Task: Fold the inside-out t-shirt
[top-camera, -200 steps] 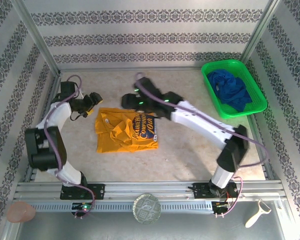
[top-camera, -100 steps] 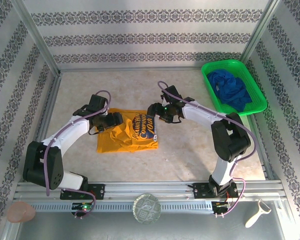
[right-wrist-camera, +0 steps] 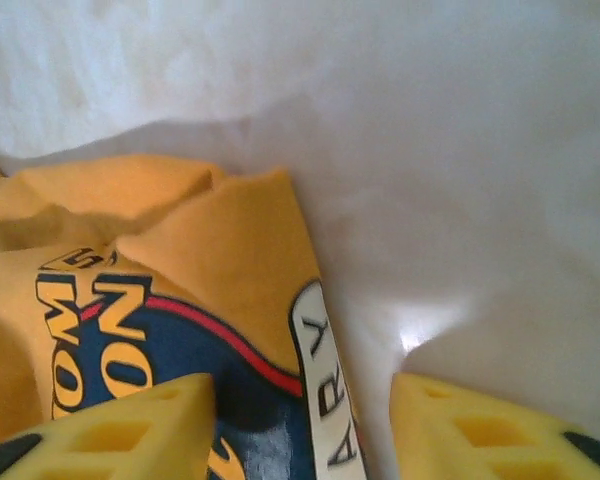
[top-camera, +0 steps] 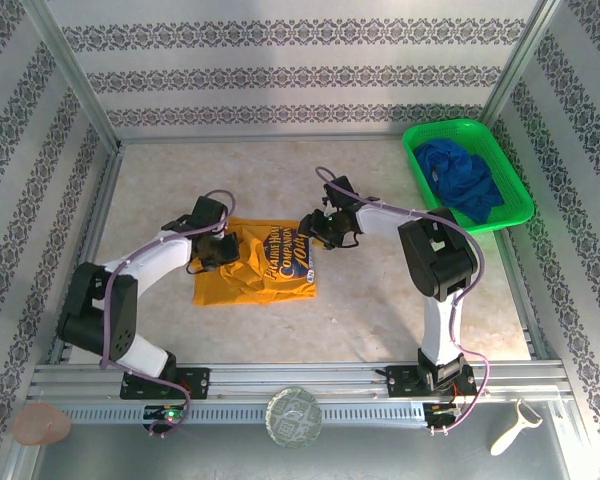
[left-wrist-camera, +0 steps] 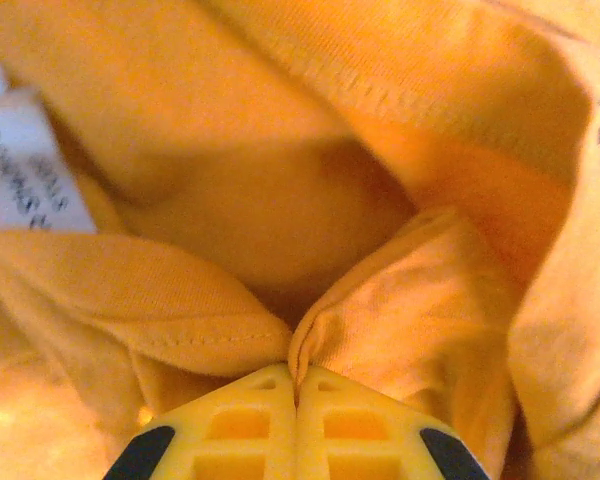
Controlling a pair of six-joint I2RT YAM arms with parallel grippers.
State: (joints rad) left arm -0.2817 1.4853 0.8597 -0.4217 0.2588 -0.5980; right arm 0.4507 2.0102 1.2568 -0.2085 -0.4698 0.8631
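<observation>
While only the right arm reaches to the far edge of the t-shirt (top-camera: 260, 278), that edge is what the next move turns on. The t-shirt lies crumpled, roughly squared off, on the bench (top-camera: 380, 300) left of centre in the top view. Its longer side runs left to right across the frame, and the print (top-camera: 292, 258) is on its right part.

The left pincer (top-camera: 223, 250) is down on the upper-left part of the cloth. In its wrist view the tips are pressed together with a ridge of orange cloth running into the seam between them. I judge it is clamped on a fold of the t-shirt, with the white label (left-wrist-camera: 30, 165) off to the upper left of that frame.

The right pincer (top-camera: 310, 228) is at the upper-right corner of the t-shirt. In its wrist view the jaws stand partly apart and hold nothing. One finger (right-wrist-camera: 110, 425) sits over the printed cloth, the other over bare bench, so the t-shirt's right edge runs up through the gap. That corner lies ahead of the tips, toward the top of that frame.

Each arm is nearer its own corner, left arm to the left one and right arm to the right. Judgement: a fold inside the outline is gripped and the right corner is not yet gripped. The right jaws need to close on that edge before the far side can be lifted evenly. If only the left side goes up, the cloth would likely twist.

The green basket (top-camera: 421, 182) with the blue garment (top-camera: 465, 178) sits well apart at the upper right and plays no part here.
</observation>
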